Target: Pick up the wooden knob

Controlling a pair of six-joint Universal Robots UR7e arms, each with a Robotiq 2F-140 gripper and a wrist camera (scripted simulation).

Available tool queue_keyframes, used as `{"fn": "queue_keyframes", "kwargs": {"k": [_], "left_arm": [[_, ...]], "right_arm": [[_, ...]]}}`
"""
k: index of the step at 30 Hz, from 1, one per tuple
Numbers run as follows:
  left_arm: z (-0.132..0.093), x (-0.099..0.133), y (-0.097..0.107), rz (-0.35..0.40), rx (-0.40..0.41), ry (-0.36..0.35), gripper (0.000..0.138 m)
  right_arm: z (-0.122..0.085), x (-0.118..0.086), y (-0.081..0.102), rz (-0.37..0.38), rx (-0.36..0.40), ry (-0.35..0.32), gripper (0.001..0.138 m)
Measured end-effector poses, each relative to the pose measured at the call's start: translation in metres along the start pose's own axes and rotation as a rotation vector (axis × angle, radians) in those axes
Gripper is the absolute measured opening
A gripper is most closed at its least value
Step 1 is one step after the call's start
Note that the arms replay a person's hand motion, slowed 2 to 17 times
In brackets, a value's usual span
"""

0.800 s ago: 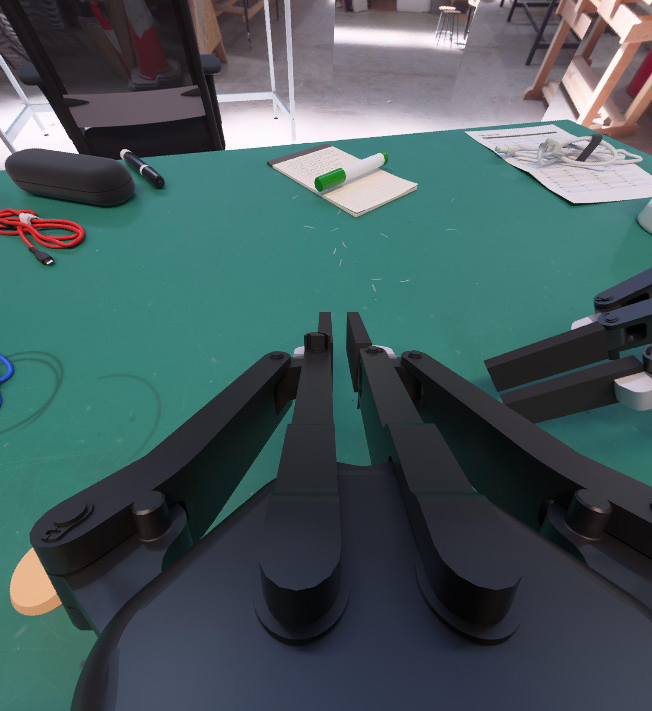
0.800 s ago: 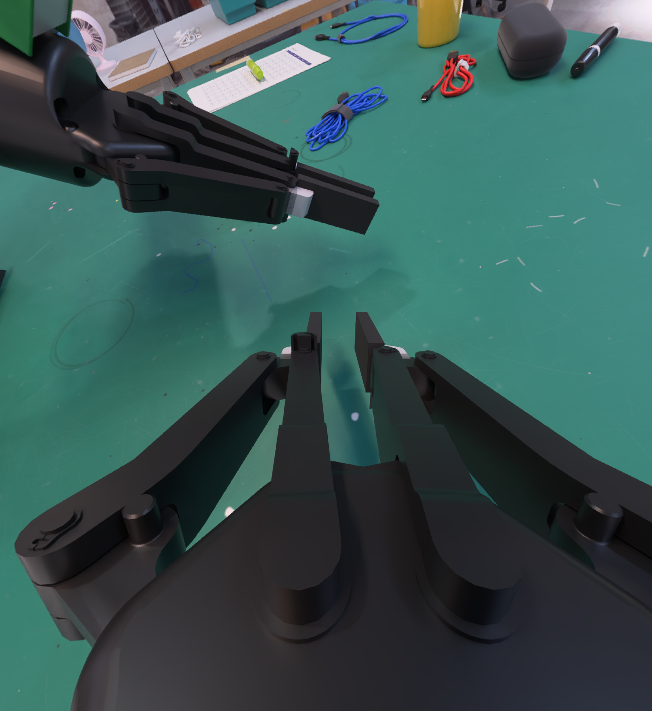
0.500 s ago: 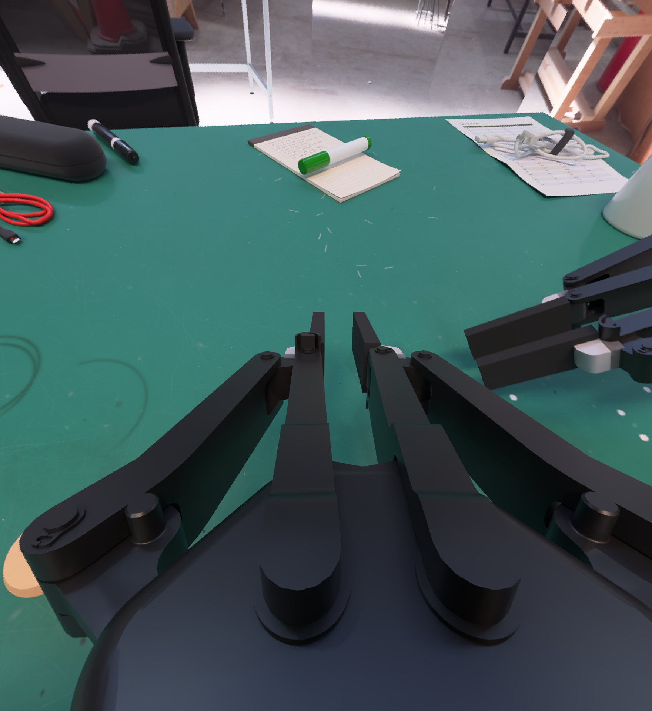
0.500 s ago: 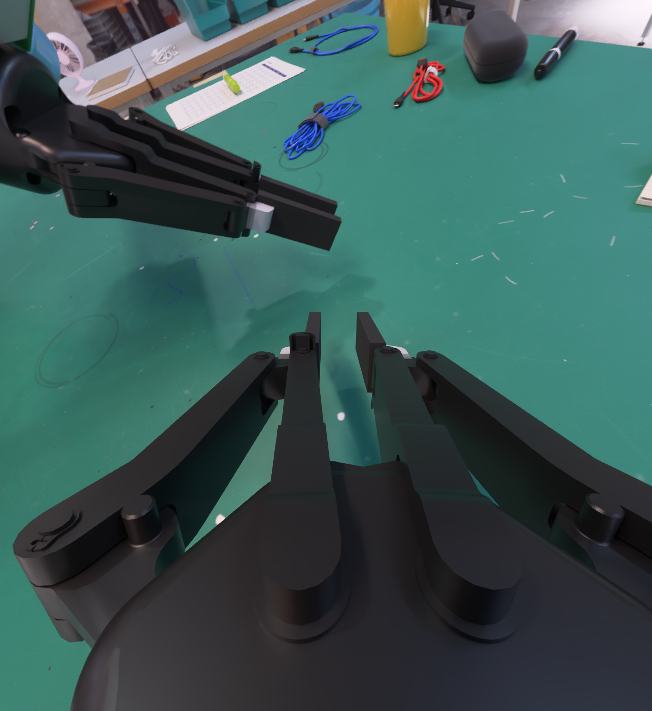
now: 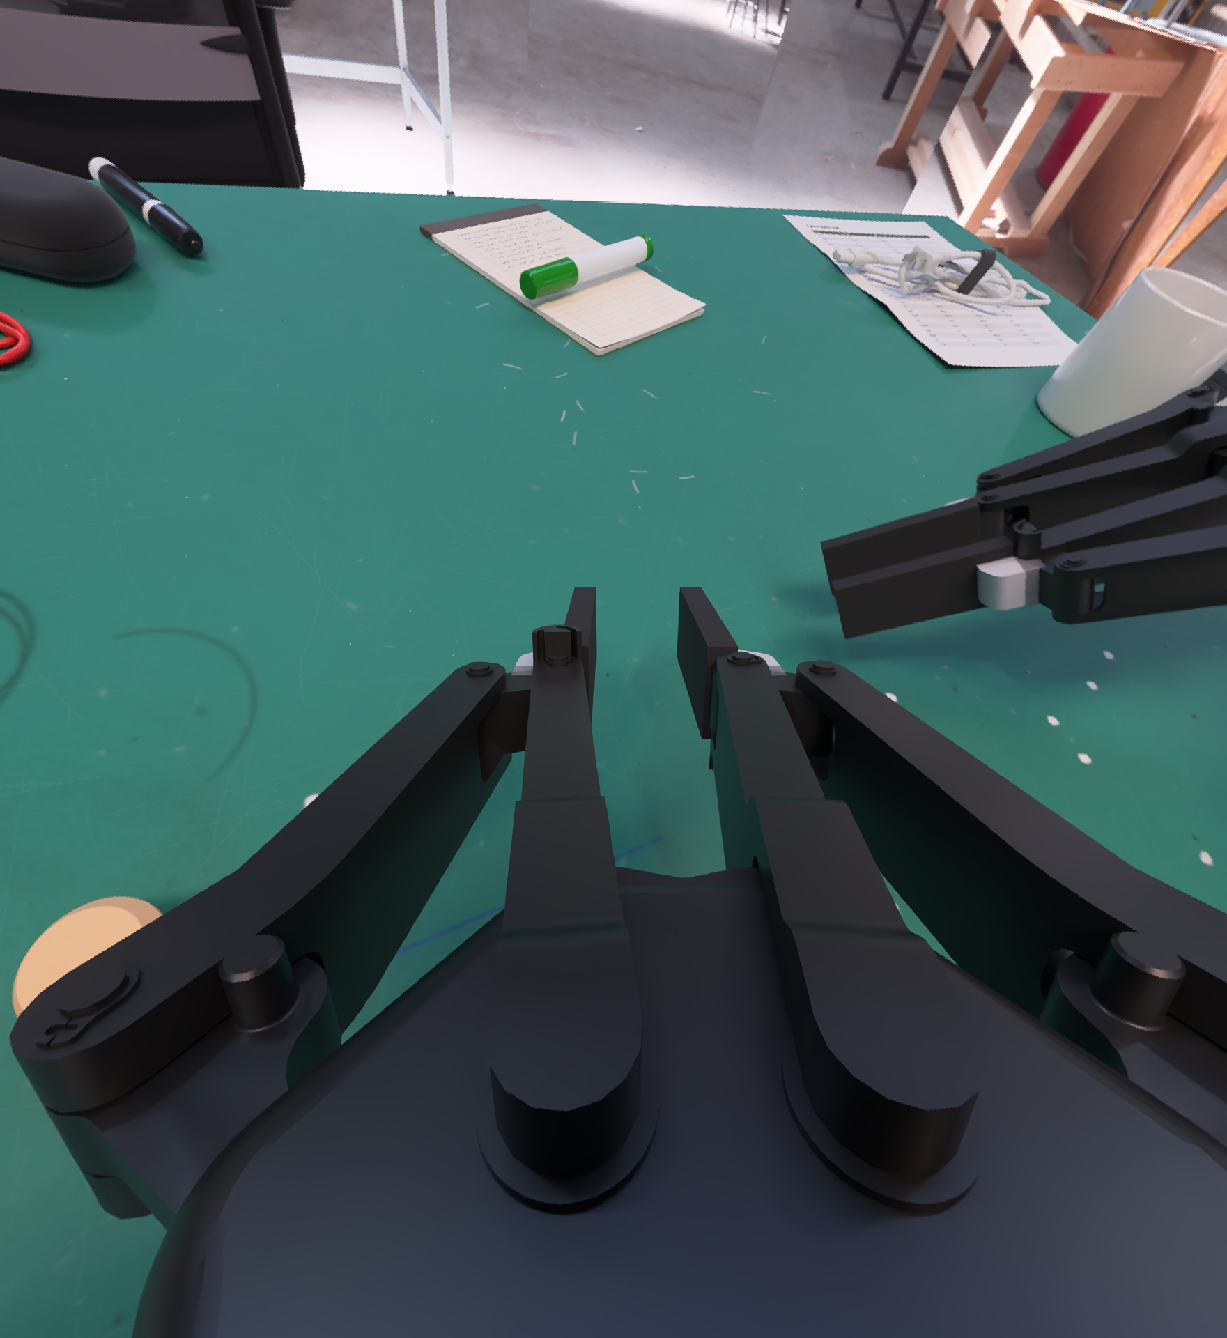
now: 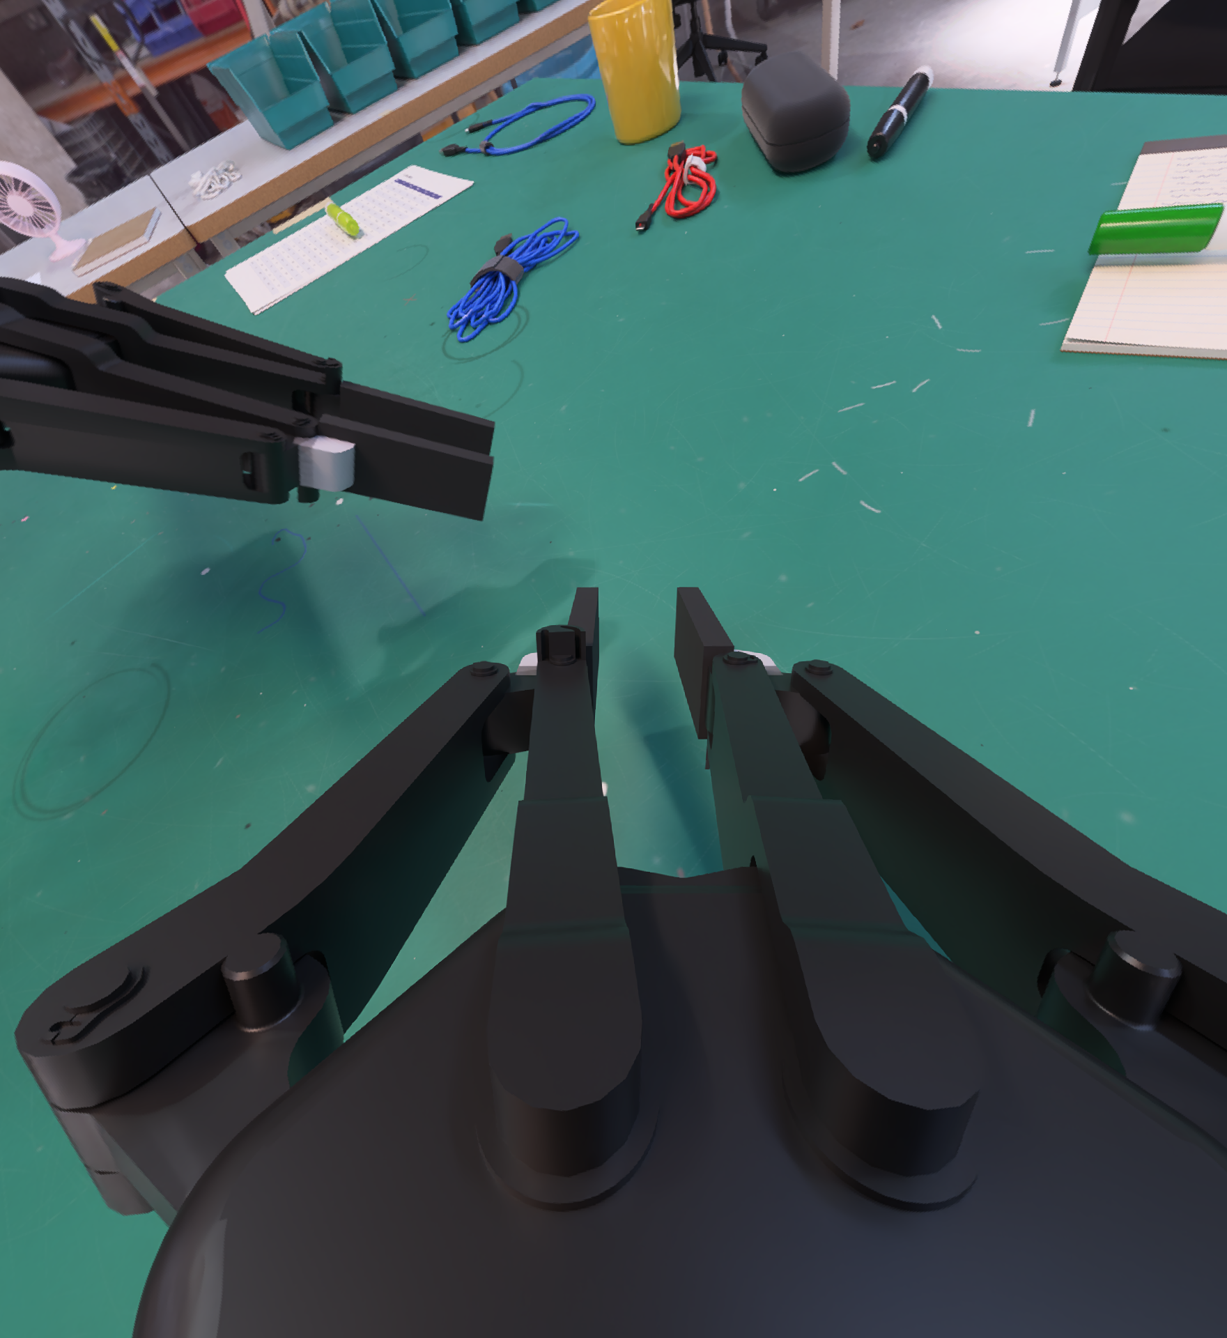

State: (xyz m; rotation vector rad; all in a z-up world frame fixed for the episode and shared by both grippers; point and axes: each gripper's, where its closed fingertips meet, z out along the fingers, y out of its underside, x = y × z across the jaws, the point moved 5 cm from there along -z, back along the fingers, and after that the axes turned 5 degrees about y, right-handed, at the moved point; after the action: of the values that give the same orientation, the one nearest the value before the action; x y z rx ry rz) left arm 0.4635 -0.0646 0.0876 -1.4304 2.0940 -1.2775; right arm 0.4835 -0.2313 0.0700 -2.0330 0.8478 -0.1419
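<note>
Left gripper fingers now spread wider than before, a narrow gap, holding nothing. Right gripper also slightly parted, empty. Wooden knob sits at 8 o'clock on green table, more exposed than earlier.

Green tabletop, scuffed with pale flecks. Tan knob. Black hands. Green-capped white marker on cream lined notepad. Red cable, blue cable, yellow cup, white mug.
</note>
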Motion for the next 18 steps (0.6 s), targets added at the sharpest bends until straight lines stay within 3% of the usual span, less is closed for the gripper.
{"fn": "queue_keyframes", "kwargs": {"k": [10, 18], "left_arm": [[-0.029, -0.002, -0.004, 0.067, 0.028, -0.026, 0.035], [-0.075, -0.036, -0.028, 0.183, 0.079, -0.128, 0.035]], "right_arm": [[0.002, -0.003, -0.002, -0.013, -0.002, 0.022, 0.029], [0.004, -0.008, 0.002, -0.052, -0.027, 0.042, 0.029]]}}
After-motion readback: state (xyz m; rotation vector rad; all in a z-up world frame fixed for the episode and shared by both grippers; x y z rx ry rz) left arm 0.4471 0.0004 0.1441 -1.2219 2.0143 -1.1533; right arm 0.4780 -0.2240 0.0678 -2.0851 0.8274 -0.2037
